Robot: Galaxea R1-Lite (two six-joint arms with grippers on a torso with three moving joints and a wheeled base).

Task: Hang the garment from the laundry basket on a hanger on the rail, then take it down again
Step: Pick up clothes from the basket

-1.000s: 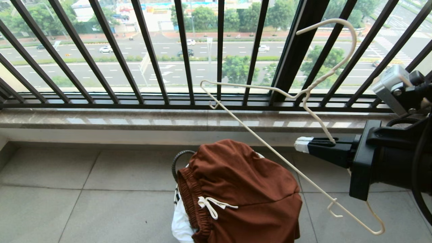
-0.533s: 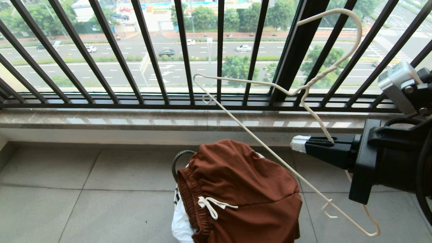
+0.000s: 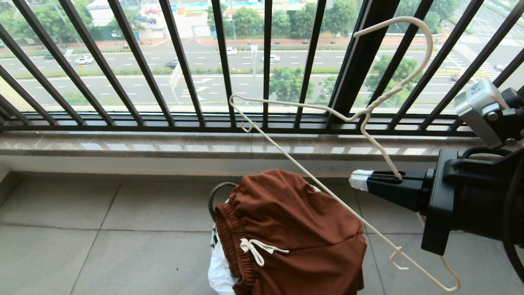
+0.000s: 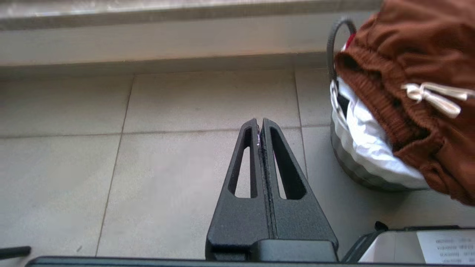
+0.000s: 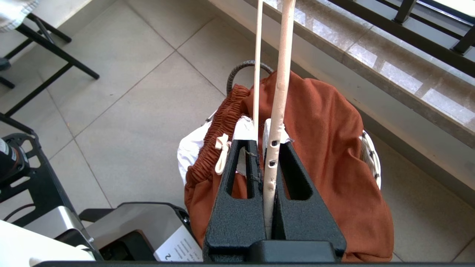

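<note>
The garment, rust-brown shorts with a white drawstring, lies heaped over the laundry basket on the tiled floor. My right gripper reaches in from the right, just above and to the right of the basket, shut on the hanger, a thin cream-white wire one held tilted with its hook up against the railing. From the right wrist the hanger runs between the jaws of the right gripper, with the garment below. My left gripper hangs shut and empty over the floor beside the laundry basket. The rail is out of view.
A black balcony railing with vertical bars and a stone ledge close off the far side. Black legs of a stand are on the floor away from the ledge. Part of my own base sits near the basket.
My right gripper has edged left and slightly down with the hanger, whose far end swung left along the railing. The garment and basket have not moved.
</note>
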